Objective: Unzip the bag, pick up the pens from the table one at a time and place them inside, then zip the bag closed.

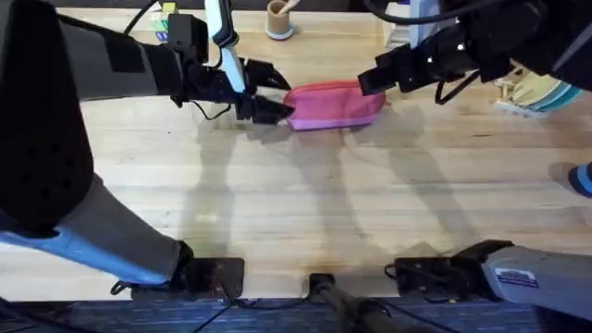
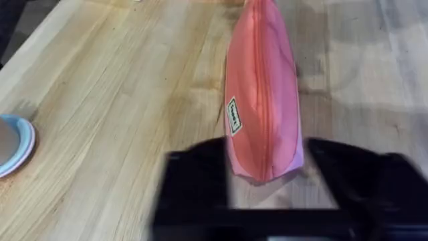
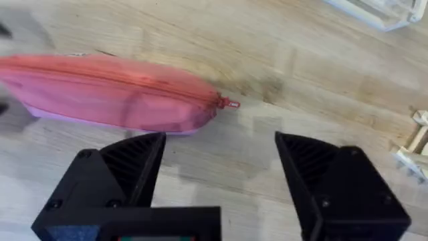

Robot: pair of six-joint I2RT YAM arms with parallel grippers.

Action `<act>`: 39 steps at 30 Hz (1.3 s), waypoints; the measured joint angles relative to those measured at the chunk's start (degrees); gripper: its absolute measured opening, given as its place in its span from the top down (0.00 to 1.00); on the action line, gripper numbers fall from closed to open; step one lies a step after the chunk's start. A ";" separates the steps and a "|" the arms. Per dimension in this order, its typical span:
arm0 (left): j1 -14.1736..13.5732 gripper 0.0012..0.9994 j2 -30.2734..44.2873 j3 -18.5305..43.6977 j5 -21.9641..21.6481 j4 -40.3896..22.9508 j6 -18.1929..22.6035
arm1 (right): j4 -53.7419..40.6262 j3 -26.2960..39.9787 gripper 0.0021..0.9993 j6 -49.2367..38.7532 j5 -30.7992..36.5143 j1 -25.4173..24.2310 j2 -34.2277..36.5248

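Now, left claw (image 2: 264,181): spreading wide around the pink pouch (image 1: 335,104) end.
Right claw (image 3: 221,167): hovering released beside the zipper pull (image 3: 229,103).
Risk: pouch sliding along the bench (image 1: 305,194).

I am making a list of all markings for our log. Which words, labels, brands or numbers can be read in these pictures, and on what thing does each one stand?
No text can be read.
Small white tag on the pink bag: dark print, too blurred to read.
White sticker on the right arm's base: print too small to read.
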 joint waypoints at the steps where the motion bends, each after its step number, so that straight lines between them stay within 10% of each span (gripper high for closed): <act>1: 0.01 0.31 0.00 0.00 0.02 0.00 -0.01 | 0.00 0.00 0.00 -0.02 0.00 0.03 0.00; 3: 0.06 0.05 0.00 0.00 0.01 -0.04 -0.25 | -0.02 0.00 0.00 -0.21 0.01 0.03 -0.01; 5: 0.05 0.01 0.00 0.00 0.02 -0.07 -0.21 | -0.02 0.00 0.00 -0.40 0.00 0.03 0.00; 14: 0.05 0.01 0.00 0.00 -1.04 -0.61 -0.48 | -0.02 0.00 0.00 -0.42 0.02 0.03 -0.01; 22: 0.05 0.01 -1.13 0.00 -5.86 -2.16 -10.31 | -1.14 0.00 0.00 -0.42 0.02 0.03 0.00; 39: 0.05 0.00 -26.65 0.00 -21.50 -15.54 -25.47 | -3.89 0.00 0.00 -0.32 0.03 0.60 -7.68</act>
